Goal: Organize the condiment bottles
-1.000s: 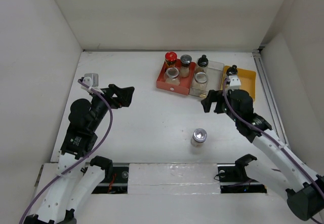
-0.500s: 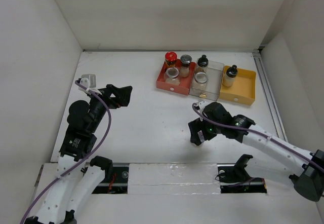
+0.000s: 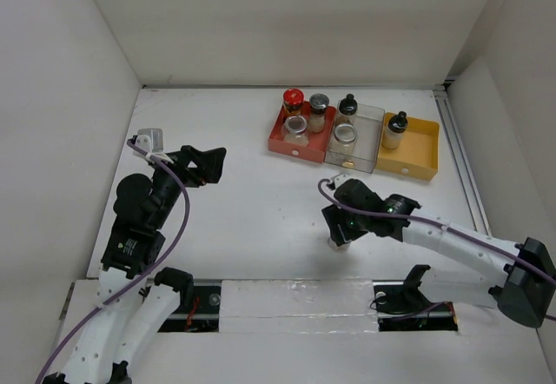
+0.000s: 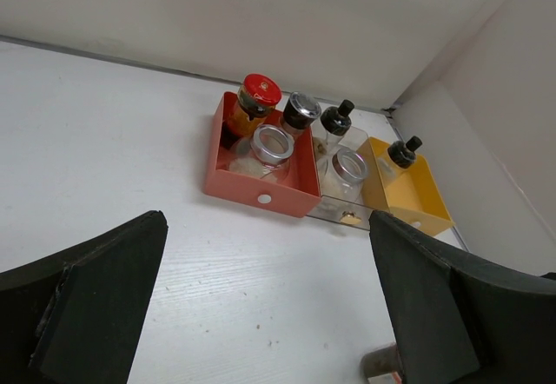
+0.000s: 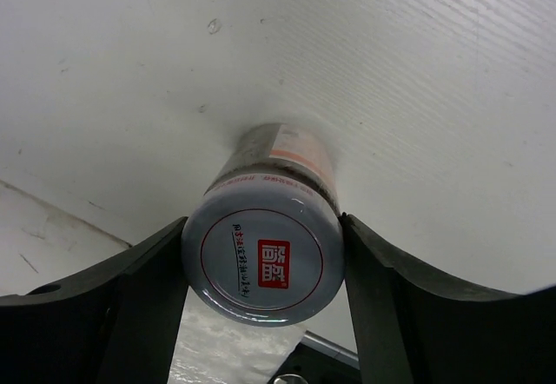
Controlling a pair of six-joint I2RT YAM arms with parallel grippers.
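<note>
Right claw (image 3: 340,226) is closed on the silver lid of a clear glass jar (image 5: 263,262), with one finger against each side. This jar stands upright on the white surface (image 3: 243,201), well apart from the trays. Left claw (image 4: 265,306) is spread wide with nothing between its fingers, over the left part of the surface.

Three rectangular trays sit side by side near the far wall: red plastic tray (image 3: 285,144), clear plastic tray (image 3: 372,116) and yellow plastic tray (image 3: 423,151).

- **Red plastic tray:** a dark jar with red cap (image 3: 294,100), a rear silver-lidded glass jar (image 3: 319,106) and a front silver-lidded glass jar (image 3: 297,126).
- **Clear plastic tray:** a pale bottle with black cap (image 3: 348,106) behind a wide silver-lidded glass jar (image 3: 346,134).
- **Yellow plastic tray:** one lone black-capped pale bottle (image 3: 396,125), in its far left corner.
</note>
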